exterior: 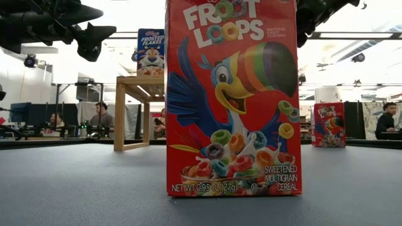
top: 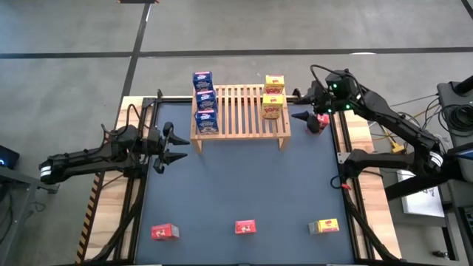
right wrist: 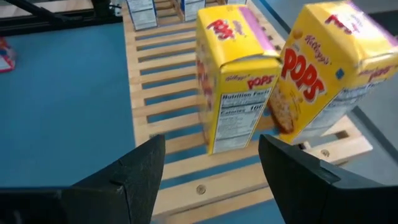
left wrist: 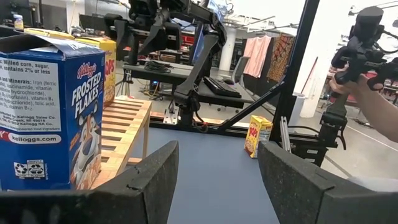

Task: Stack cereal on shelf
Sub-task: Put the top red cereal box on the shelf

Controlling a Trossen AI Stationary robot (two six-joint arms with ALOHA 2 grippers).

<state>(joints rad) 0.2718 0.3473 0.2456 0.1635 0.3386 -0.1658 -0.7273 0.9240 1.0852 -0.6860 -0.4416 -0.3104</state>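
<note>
From above, the wooden shelf (top: 240,112) stands at the table's (top: 244,185) far edge. Three blue cereal boxes (top: 204,101) line its left end and two yellow boxes (top: 273,96) stand at its right end. A red box (top: 322,120) lies on the table just off the shelf's right end, partly covered by the right gripper (top: 303,106), which hangs there with its fingers spread and nothing between them. The left gripper (top: 171,145) waits near the table's left edge, fingers apart and empty. Along the near edge sit two red boxes (top: 165,232) and a yellow box (top: 324,226).

At table height, a red box (exterior: 232,97) fills the middle of the picture, its top cut off, and hides most of the shelf (exterior: 139,107). One blue box (exterior: 151,53) shows on the shelf; another red box (exterior: 328,124) stands far right.

The left wrist camera looks past a blue box (left wrist: 43,112), cut off at the frame's edge, to a yellow box (left wrist: 257,135) on the table.

The right wrist camera shows two yellow boxes (right wrist: 239,78) on the slats, one cut off and seemingly tilted.
</note>
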